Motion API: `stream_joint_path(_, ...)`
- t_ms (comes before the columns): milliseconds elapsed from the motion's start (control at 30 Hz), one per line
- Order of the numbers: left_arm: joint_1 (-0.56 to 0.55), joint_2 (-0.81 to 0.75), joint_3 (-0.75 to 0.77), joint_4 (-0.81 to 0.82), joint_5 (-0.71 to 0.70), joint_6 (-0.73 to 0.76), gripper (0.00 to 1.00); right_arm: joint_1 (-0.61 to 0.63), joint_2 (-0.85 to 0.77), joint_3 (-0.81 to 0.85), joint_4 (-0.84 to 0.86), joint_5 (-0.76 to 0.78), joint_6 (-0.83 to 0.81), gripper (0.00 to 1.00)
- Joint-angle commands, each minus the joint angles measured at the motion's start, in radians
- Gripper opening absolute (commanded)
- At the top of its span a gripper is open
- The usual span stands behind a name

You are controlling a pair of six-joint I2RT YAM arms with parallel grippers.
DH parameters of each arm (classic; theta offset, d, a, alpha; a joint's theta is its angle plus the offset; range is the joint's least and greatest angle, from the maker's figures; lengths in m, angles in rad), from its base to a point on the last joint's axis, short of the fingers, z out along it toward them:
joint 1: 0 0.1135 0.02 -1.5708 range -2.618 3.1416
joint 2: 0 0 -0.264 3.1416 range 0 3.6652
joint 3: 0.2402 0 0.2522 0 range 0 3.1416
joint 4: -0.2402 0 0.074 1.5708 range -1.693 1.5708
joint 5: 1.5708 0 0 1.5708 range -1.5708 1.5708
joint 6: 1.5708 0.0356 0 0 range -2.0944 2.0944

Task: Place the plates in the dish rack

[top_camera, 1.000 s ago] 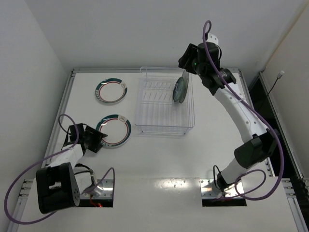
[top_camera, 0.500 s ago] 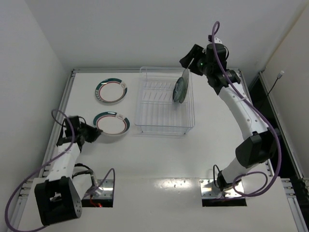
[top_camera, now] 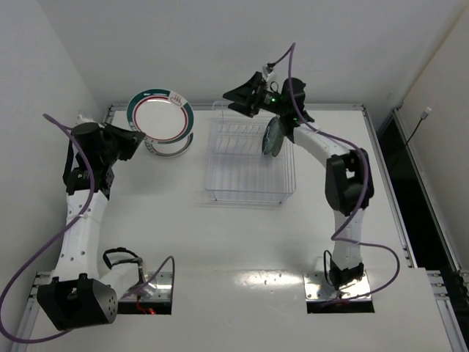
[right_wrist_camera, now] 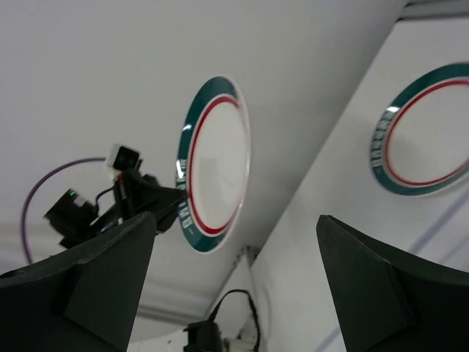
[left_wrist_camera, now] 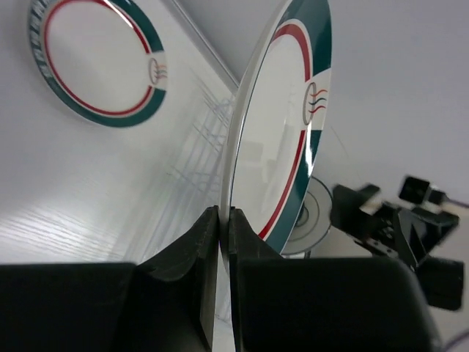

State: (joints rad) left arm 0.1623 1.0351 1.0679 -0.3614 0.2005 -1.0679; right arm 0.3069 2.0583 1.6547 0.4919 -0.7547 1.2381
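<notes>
Above table (top_camera: 242,242), left fingers (left_wrist_camera: 179,282) clamp plate (left_wrist_camera: 289,117) upright, facing rack (top_camera: 249,180); right fingers (right_wrist_camera: 366,275) spread.

The left gripper (left_wrist_camera: 223,215) has lifted the red-ringed plate (top_camera: 161,117) from the rack's (top_camera: 249,187) 8 o'clock to its 10 o'clock, now on edge. The right gripper (top_camera: 233,95) has swung from 1 to 12 o'clock.

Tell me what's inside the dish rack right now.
Two small teal plates stand on edge in the clear rack, near its right side. The other slots look empty, though the right arm covers the far right corner.
</notes>
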Motion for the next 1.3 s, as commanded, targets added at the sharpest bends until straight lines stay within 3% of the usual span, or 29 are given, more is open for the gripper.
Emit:
stream_joint_path(0, -0.039, 0.006, -0.026, 0.148, 0.122, -0.043, 0.0, 0.05, 0.045, 0.052, 0.468, -0.141, 0.299, 0.89)
stream_joint_path(67, -0.052, -0.004, -0.069, 0.192, 0.146, -0.069, 0.0, 0.075, 0.069, 0.063, 0.421, -0.141, 0.281, 0.94)
stream_joint_path(267, -0.159, -0.023, -0.089, 0.303, 0.133, -0.09, 0.0, 0.132, 0.176, 0.154, 0.407, -0.144, 0.307, 0.94)
stream_joint_path(467, -0.24, -0.023, -0.098, 0.329, 0.079, -0.099, 0.0, 0.155, 0.221, 0.201, 0.396, -0.163, 0.339, 0.79)
stream_joint_path(700, -0.23, -0.041, -0.025, 0.227, 0.004, -0.02, 0.0, 0.083, 0.056, 0.005, 0.453, -0.108, 0.284, 0.79)
stream_joint_path(800, -0.221, -0.059, -0.013, 0.217, -0.016, -0.006, 0.0, 0.032, -0.019, -0.078, 0.354, -0.084, 0.186, 0.79)
stream_joint_path(833, -0.221, -0.06, -0.003, 0.217, -0.016, -0.006, 0.0, 0.023, -0.059, -0.078, 0.188, -0.072, 0.131, 0.79)
stream_joint_path(933, -0.221, -0.06, 0.02, 0.217, -0.026, 0.003, 0.0, 0.011, -0.084, -0.044, -0.089, -0.043, -0.098, 0.83)
stream_joint_path(1267, -0.231, -0.05, 0.008, 0.246, 0.005, -0.015, 0.0, 0.063, 0.072, 0.053, 0.194, -0.162, 0.118, 0.84)
